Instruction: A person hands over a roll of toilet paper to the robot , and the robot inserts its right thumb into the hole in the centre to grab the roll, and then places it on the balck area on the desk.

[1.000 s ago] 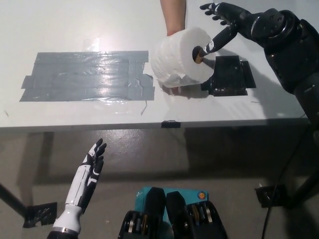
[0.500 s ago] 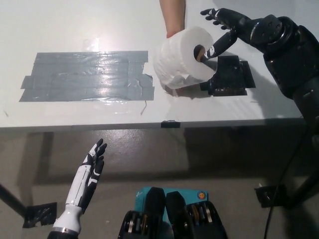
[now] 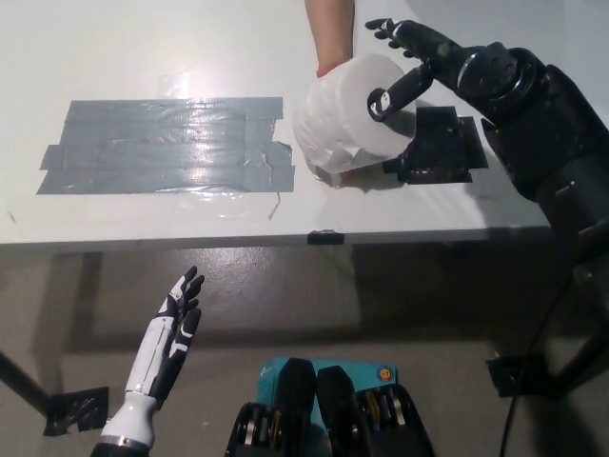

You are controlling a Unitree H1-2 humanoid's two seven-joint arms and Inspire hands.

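Tape (image 3: 166,143) in grey strips lies at your left on the bench (image 3: 114,38), the white left robot hand (image 3: 171,328) spread below. A person's hand (image 3: 333,38) holds the roll (image 3: 347,119); your right robot hand (image 3: 409,62), fingers spread, has its thumb in the hole, beside the black patch (image 3: 442,148).

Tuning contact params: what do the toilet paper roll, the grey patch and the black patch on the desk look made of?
Toilet paper roll: soft white paper, matte, crinkled outer wrap; looks compressible.
Grey patch: overlapped strips of what looks like duct tape, glossy, with glare and wrinkles.
Black patch: probably black tape too, with a slight sheen and uneven edges.
Desk: smooth white surface, material unclear.
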